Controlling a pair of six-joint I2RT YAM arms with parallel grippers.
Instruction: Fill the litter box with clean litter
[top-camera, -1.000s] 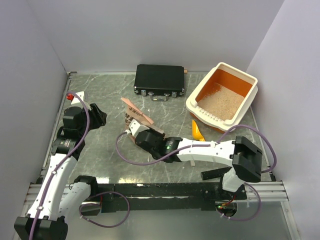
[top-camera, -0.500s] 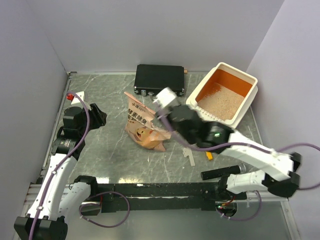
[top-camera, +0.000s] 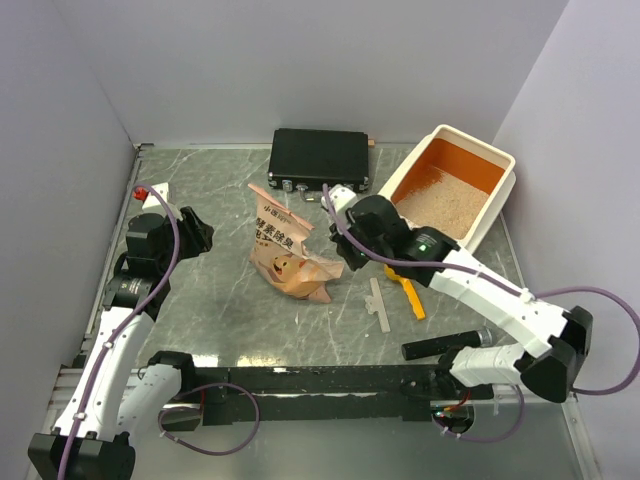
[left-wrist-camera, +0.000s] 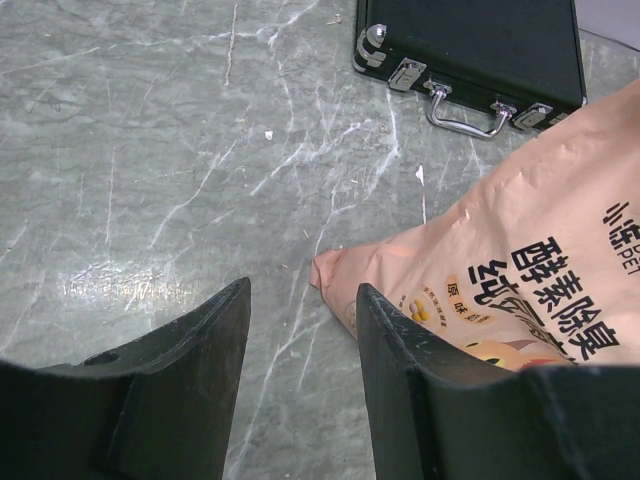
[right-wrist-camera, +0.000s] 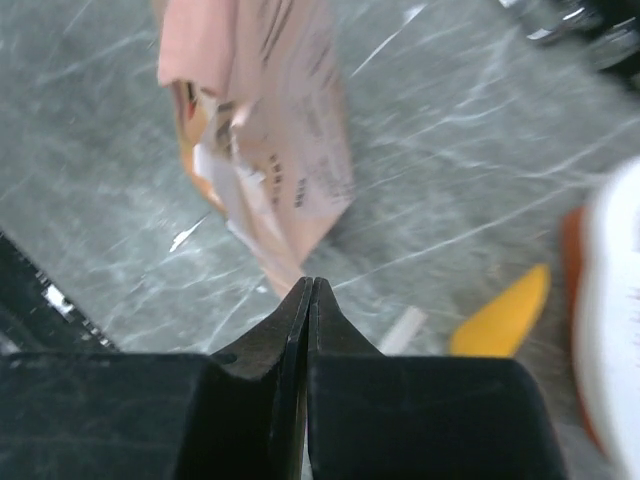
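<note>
Marble tabletop (top-camera: 220, 300): one litter box (top-camera: 465, 160), one bag (top-camera: 285, 250), one case (top-camera: 318, 157).

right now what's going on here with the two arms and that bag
Neither arm is holding anything. The right gripper is shut and empty, over the table between the crumpled bag and the yellow scoop. The left gripper is open, on the bag's other side. The litter box has litter over part of its orange floor.
</note>
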